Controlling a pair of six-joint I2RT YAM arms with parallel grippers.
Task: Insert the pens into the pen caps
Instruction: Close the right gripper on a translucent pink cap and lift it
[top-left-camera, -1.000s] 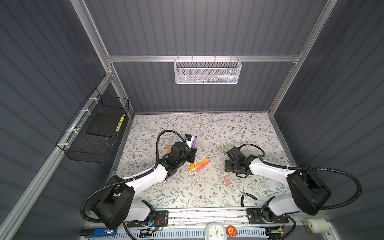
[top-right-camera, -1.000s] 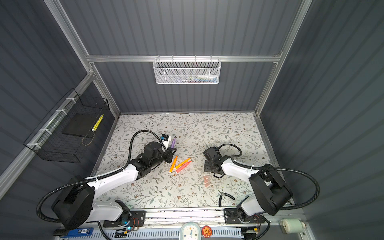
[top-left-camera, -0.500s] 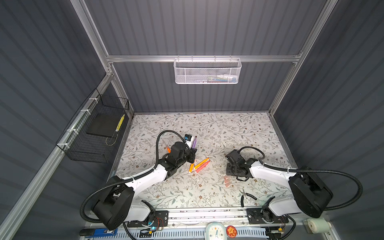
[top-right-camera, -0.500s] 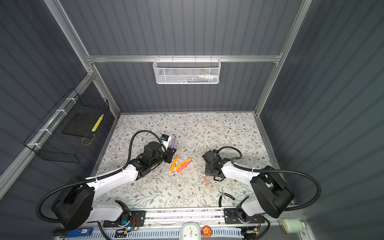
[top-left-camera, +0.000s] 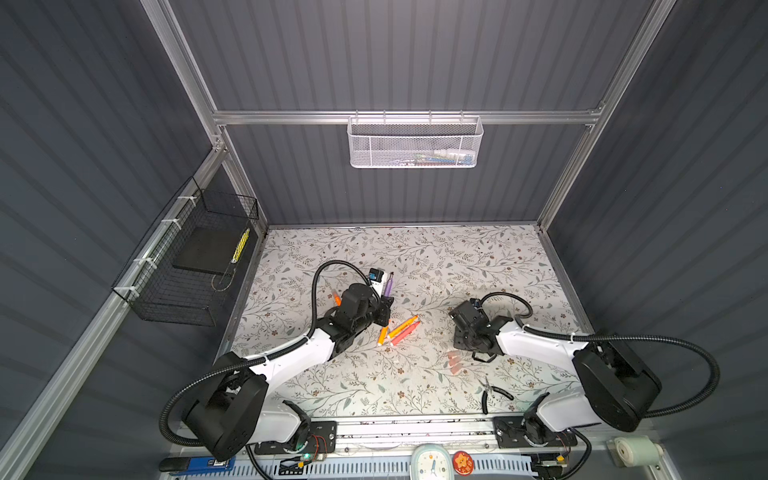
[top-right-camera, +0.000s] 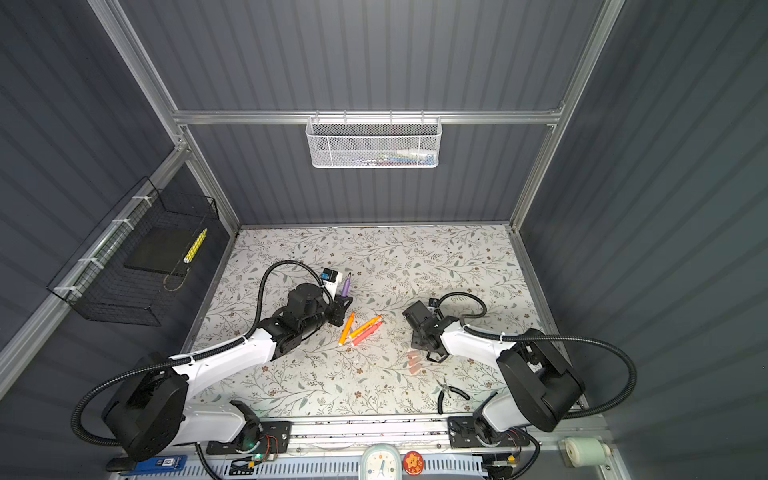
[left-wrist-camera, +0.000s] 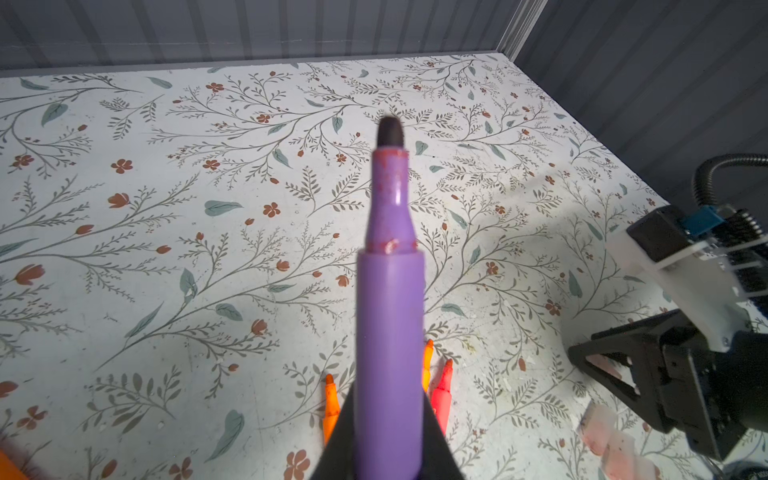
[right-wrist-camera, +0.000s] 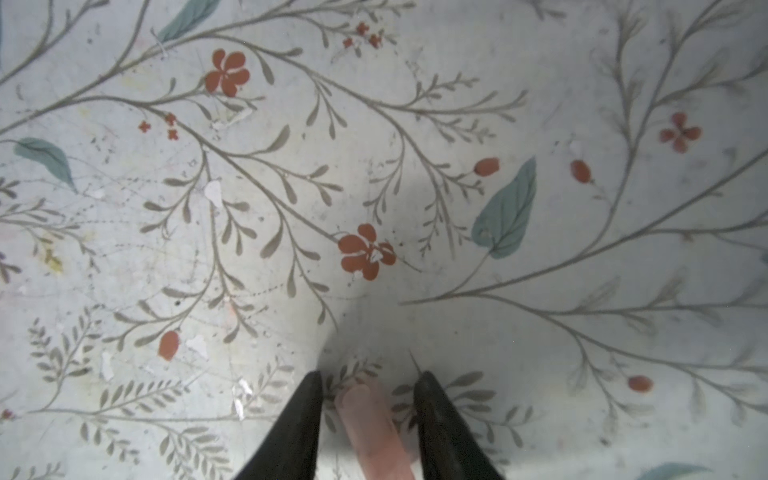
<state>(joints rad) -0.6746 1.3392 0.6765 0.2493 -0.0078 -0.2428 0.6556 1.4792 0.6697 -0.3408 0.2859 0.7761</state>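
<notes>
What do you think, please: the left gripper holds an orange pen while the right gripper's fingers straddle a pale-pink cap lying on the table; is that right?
Not quite: the left gripper holds the purple pen, not an orange one, as the left wrist view shows. The rest holds: the right gripper straddles a pale-pink cap on the table.

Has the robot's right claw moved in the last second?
Yes, slightly. The right gripper has come down toward the front rail, closer to the loose pale-pink caps lying there.
</notes>
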